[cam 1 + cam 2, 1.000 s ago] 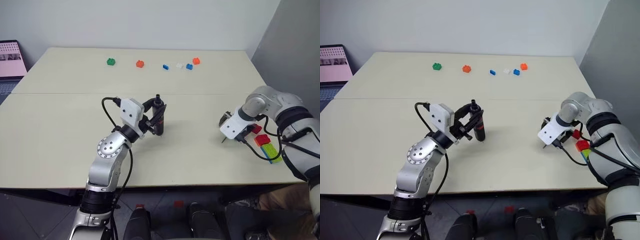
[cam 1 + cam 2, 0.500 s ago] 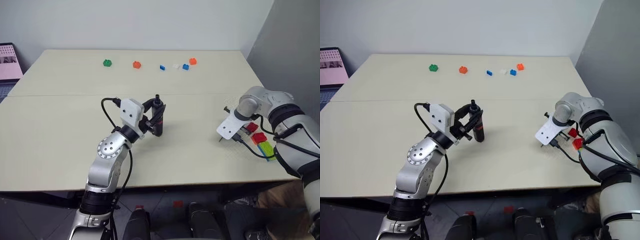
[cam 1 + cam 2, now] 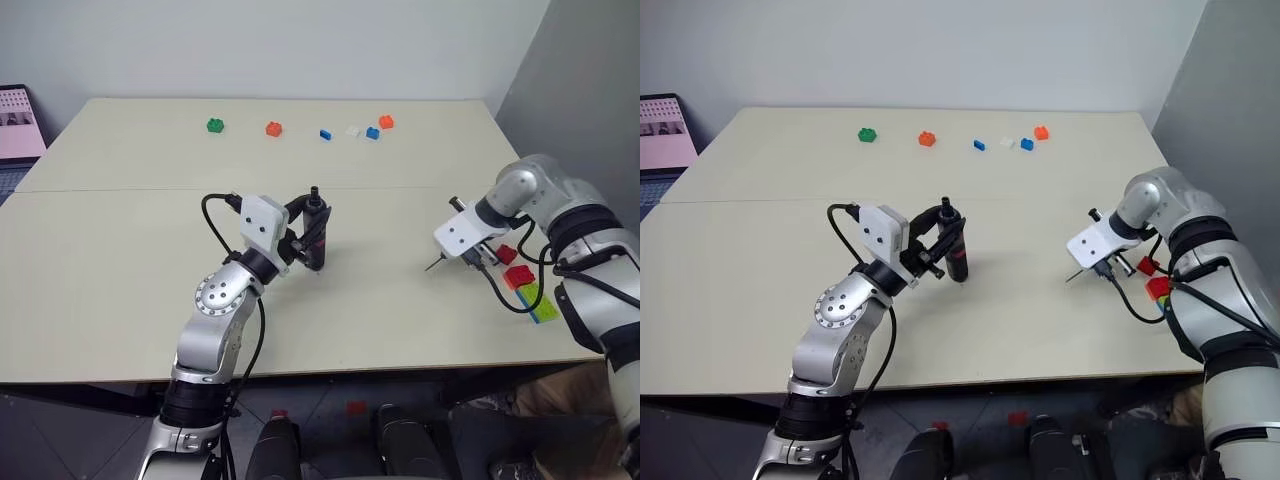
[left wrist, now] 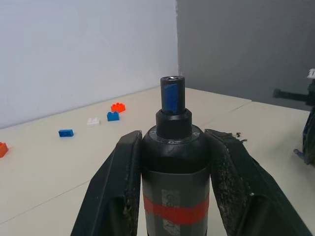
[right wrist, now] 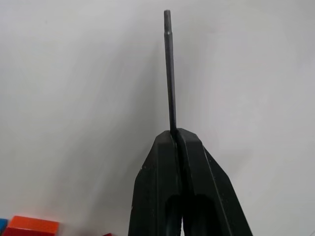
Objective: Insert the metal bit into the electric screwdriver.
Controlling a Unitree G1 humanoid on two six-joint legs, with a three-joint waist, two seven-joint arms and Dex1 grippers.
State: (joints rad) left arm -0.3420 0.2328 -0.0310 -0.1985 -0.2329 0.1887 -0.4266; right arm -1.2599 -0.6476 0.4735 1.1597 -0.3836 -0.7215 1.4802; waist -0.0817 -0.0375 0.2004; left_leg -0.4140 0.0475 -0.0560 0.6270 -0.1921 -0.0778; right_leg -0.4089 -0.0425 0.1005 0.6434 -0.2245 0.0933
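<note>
The electric screwdriver (image 3: 316,232), black with a red band, stands upright just above the middle of the table, and my left gripper (image 3: 311,238) is shut on its body. In the left wrist view its black fingers (image 4: 124,183) clamp the screwdriver (image 4: 174,147) on both sides, the blue-marked end sticking out past them. To the right, above the table, my right gripper (image 3: 462,256) is shut on the metal bit (image 3: 432,266). The thin grey rod slants down toward the table. In the right wrist view the bit (image 5: 170,73) juts straight out from the closed fingertips (image 5: 176,135).
Several small bricks lie in a row at the table's far side, from a green one (image 3: 216,125) to an orange one (image 3: 386,122). A red brick (image 3: 520,277) and a green-yellow one (image 3: 540,303) sit near the right edge. A screen (image 3: 20,120) stands beyond the far left corner.
My right gripper has closed on the bit and lifted it off the table, turning so the rod slants down. The left gripper and screwdriver have stayed put.
</note>
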